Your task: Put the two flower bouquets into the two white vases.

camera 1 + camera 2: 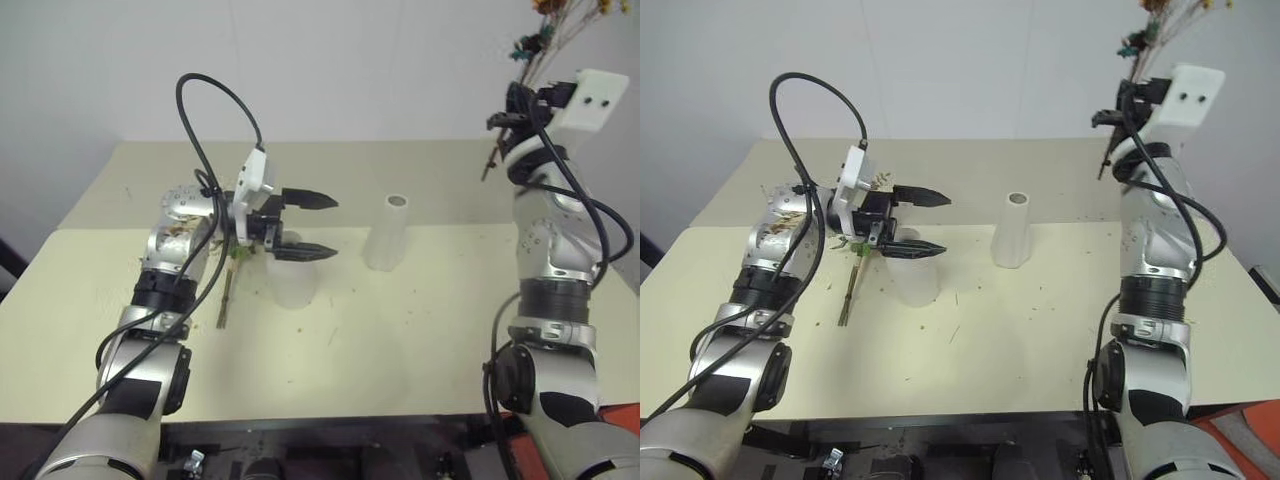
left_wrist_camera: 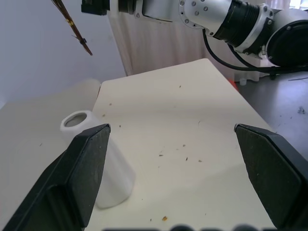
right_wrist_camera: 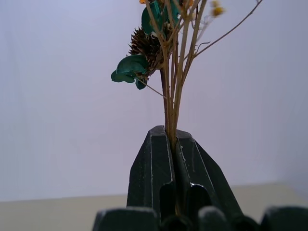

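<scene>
I have a pale cream table (image 1: 420, 350) in front of me, set against a plain white wall (image 1: 350, 70). Its far edge runs close along that wall and its near edge sits just ahead of me. The right half of the tabletop is bare, so there is open room between the tall vase and the right edge, and more along the near edge. Small crumbs of dried plant are scattered over the surface.

The tall vase (image 1: 387, 232) stands upright near the middle of the table, a little toward the far edge. The squat vase (image 1: 292, 278) stands left of it and nearer me, well apart from it. Just left of the squat vase a stem (image 1: 226, 295) of the second bouquet lies on the table; my left arm hides the rest of it.

My left claw (image 1: 315, 225) hangs level just above the squat vase, pointing toward the tall vase, fingers spread wide and holding nothing.

My right claw (image 1: 512, 112) is raised high over the far right corner, fingers pinched together on the thin brown stems of the yellow spray (image 3: 173, 72), whose heads stand up above the claw while the stem ends stick out below it, clear of the table.
</scene>
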{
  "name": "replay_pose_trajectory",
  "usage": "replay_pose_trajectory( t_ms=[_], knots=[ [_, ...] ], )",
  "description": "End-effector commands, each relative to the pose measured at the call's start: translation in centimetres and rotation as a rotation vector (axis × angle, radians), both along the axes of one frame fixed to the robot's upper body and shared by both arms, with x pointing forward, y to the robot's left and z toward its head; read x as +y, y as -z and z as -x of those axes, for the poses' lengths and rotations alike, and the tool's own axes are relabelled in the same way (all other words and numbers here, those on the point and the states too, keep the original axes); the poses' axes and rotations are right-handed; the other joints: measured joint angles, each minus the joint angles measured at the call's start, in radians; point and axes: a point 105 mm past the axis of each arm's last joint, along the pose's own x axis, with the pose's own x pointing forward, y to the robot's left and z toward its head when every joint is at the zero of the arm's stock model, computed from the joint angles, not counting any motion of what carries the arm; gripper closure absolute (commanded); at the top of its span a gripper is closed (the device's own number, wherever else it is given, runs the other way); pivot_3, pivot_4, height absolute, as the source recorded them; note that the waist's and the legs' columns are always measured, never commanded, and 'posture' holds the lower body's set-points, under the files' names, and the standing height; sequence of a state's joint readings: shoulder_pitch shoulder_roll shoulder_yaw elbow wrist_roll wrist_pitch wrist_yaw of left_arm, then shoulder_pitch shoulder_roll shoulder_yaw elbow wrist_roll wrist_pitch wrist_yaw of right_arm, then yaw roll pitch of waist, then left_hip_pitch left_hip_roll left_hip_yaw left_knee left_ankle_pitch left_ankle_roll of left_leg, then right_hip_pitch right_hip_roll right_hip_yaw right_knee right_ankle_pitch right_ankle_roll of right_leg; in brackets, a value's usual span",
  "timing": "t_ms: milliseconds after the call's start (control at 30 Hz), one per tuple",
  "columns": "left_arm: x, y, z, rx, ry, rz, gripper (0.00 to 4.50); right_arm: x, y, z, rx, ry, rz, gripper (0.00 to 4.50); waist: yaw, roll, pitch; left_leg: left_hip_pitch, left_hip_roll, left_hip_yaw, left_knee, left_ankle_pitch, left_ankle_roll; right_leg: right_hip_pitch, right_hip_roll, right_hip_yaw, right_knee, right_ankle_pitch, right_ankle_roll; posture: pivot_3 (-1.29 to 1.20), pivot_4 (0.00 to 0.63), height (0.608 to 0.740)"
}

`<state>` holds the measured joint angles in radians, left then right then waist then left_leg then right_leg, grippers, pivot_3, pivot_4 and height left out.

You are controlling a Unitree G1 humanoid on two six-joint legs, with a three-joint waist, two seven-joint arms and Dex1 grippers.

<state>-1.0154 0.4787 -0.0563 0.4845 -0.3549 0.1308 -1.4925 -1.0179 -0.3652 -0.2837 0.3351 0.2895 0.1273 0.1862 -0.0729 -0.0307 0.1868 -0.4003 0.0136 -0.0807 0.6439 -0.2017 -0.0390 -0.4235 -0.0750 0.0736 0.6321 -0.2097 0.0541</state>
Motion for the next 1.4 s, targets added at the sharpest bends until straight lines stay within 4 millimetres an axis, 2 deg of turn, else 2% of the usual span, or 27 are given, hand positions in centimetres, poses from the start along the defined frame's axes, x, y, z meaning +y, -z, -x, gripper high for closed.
replay_pose_trajectory(
  t_ms=[33, 133, 433, 633, 833, 1000, 1400],
  knots=[
    [0.7, -1.1, 0.3, -0.036, -0.027, 0.021, 0.00, 1.7, -2.4, 1.3, -0.127, -0.143, -0.054, 4.49, 0.001, 0.000, 0.000, 0.000, 0.000, 0.000, 0.000, 0.000, 0.000, 0.000, 0.000, 0.000, 0.000, 0.000, 0.000, 0.00, 0.150, 0.740],
    [1.3, -0.8, 0.6, -0.027, -0.051, 0.008, 0.00, 3.1, -1.8, 1.2, -0.154, -0.283, -0.128, 4.49, 0.001, 0.001, 0.000, 0.000, 0.000, 0.000, 0.000, 0.000, 0.000, 0.000, 0.000, 0.000, 0.000, 0.000, 0.000, 0.00, 0.150, 0.740],
    [2.4, -0.8, 1.0, -0.025, -0.099, -0.006, 0.00, 5.8, -0.3, 0.9, -0.138, -0.392, -0.146, 4.49, 0.001, 0.002, 0.001, 0.000, 0.000, 0.000, 0.000, 0.000, 0.000, 0.000, 0.000, 0.000, 0.001, 0.000, 0.000, 0.00, 0.150, 0.740],
    [2.6, -1.3, 1.4, -0.034, -0.110, 0.023, 0.00, 6.1, 1.0, 0.1, -0.129, -0.397, -0.157, 4.49, 0.001, 0.002, 0.002, 0.000, 0.000, 0.000, 0.000, 0.000, 0.000, 0.000, 0.000, 0.000, 0.001, 0.000, 0.000, 0.00, 0.150, 0.740],
    [3.1, -1.0, 1.5, -0.029, -0.134, 0.012, 0.00, 5.8, 2.3, -0.5, -0.105, -0.384, -0.144, 4.49, 0.000, 0.004, 0.002, 0.001, 0.000, 0.000, 0.000, 0.000, 0.000, 0.000, 0.000, 0.000, 0.001, 0.000, -0.001, 0.00, 0.150, 0.740],
    [3.3, -1.0, 1.8, -0.031, -0.142, 0.021, 0.00, 5.7, 4.4, -1.2, -0.080, -0.371, -0.138, 4.49, 0.000, 0.004, 0.002, 0.001, 0.000, 0.000, 0.000, 0.000, 0.000, 0.000, 0.000, 0.000, 0.001, 0.000, -0.001, 0.00, 0.150, 0.740],
    [4.1, -0.9, 2.2, -0.026, -0.164, 0.019, 0.00, 6.0, 6.4, -2.0, -0.055, -0.381, -0.113, 4.49, -0.001, 0.005, 0.003, 0.001, 0.000, 0.000, 0.000, 0.000, 0.000, 0.000, 0.000, 0.000, 0.001, 0.000, -0.001, 0.00, 0.150, 0.740]
  ],
)
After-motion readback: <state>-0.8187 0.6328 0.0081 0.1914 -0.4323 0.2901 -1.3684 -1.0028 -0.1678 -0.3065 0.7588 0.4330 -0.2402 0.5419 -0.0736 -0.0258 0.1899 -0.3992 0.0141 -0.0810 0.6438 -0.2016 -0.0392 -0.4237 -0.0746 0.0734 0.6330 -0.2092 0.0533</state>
